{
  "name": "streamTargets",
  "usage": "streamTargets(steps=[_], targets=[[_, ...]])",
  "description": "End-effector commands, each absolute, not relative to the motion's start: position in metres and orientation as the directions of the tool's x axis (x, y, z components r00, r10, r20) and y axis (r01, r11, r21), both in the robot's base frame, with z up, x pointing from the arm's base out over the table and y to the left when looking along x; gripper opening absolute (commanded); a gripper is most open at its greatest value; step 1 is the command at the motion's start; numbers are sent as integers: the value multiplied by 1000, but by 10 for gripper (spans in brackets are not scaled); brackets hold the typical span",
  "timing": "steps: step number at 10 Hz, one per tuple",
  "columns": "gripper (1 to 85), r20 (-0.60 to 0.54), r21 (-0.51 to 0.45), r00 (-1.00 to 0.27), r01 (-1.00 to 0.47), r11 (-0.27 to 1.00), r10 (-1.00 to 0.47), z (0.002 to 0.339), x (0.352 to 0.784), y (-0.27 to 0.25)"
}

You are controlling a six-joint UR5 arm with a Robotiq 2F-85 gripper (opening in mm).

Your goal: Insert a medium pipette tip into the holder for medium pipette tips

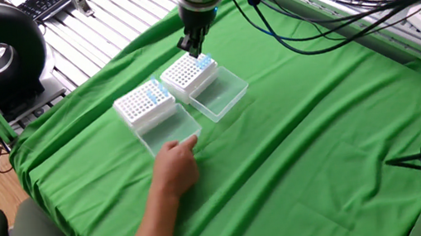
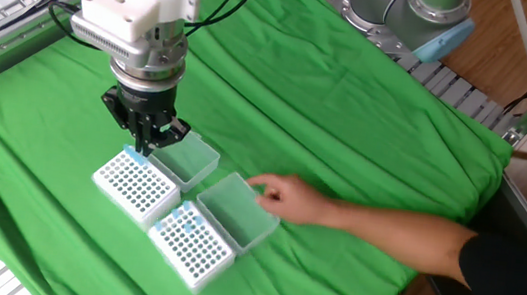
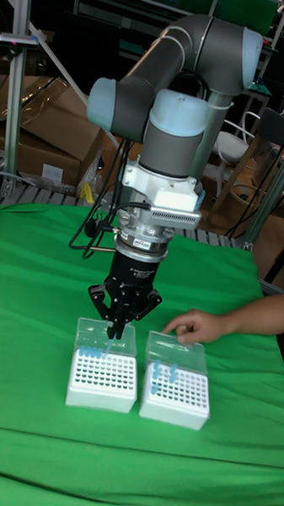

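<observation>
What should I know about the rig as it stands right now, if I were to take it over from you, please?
Gripper: poised just above the far rack, fingers close together; whether they pinch a tip cannot be made out.
Racks: two white racks side by side on the green cloth, clear lids open. A person's hand touches the lid of the near rack.
Done: blue tips already sit in a few holes of each rack.
Left: seating the tip; wait until the hand is clear.
</observation>
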State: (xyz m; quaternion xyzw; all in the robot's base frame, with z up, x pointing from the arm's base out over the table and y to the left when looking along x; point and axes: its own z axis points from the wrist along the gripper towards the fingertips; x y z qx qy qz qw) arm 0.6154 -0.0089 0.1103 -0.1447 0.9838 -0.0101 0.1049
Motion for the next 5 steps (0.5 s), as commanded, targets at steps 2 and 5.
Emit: streamTargets(steps=[2, 5], targets=[[10, -223, -23, -928, -301, 953, -299, 104, 617, -4], [230, -205, -14, -913, -356, 934, -352, 95, 614, -2]])
